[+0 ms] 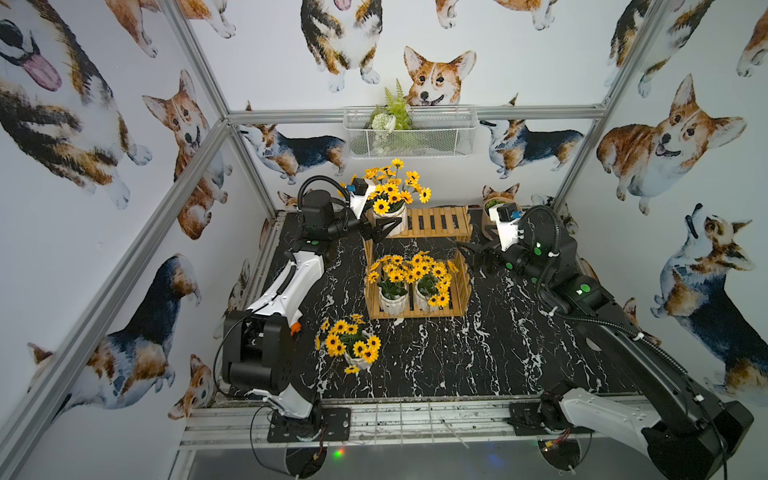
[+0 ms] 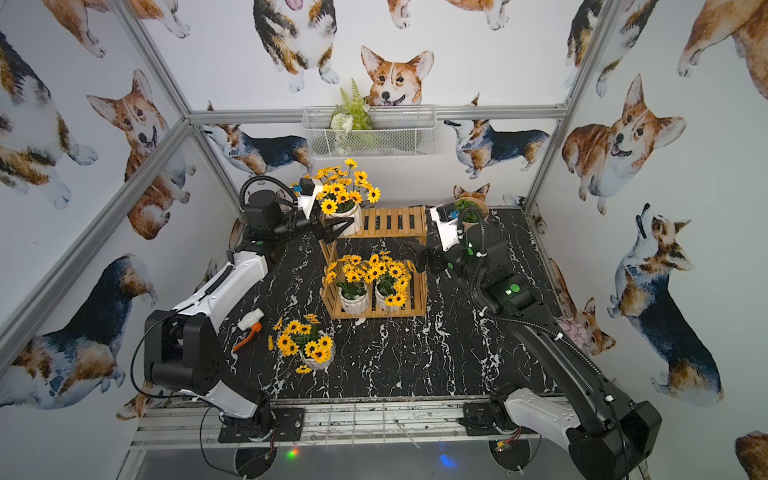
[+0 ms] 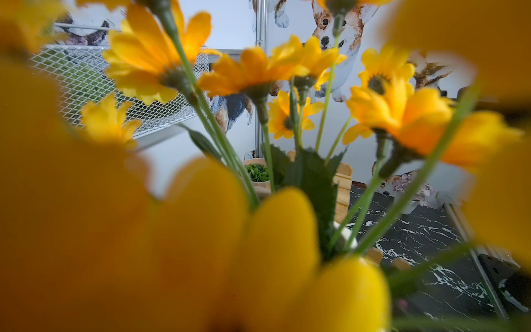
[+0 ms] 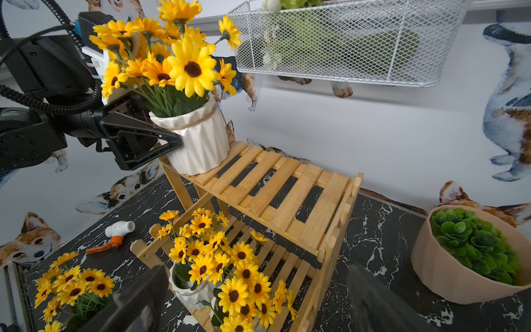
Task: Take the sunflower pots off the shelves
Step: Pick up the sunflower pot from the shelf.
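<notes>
The wooden shelves (image 1: 436,222) (image 4: 287,195) stand at the back middle of the marble table. One sunflower pot (image 1: 390,218) (image 4: 201,143) sits on the left end of the top board. My left gripper (image 1: 384,228) is closed round it: the near finger (image 4: 149,138) lies against its wall and the far one is hidden. Petals fill the left wrist view. Two sunflower pots (image 1: 392,301) (image 1: 424,297) stand on the lower board. Another pot (image 1: 357,357) stands on the table, front left. My right gripper (image 1: 478,253) (image 4: 255,304) hangs open and empty beside the shelves' right end.
A beige pot with a green plant (image 1: 494,205) (image 4: 459,258) stands at the back right, close behind my right wrist. A white wire basket (image 1: 411,133) hangs on the back wall above the shelves. A white and orange valve (image 2: 249,324) lies beside my left arm.
</notes>
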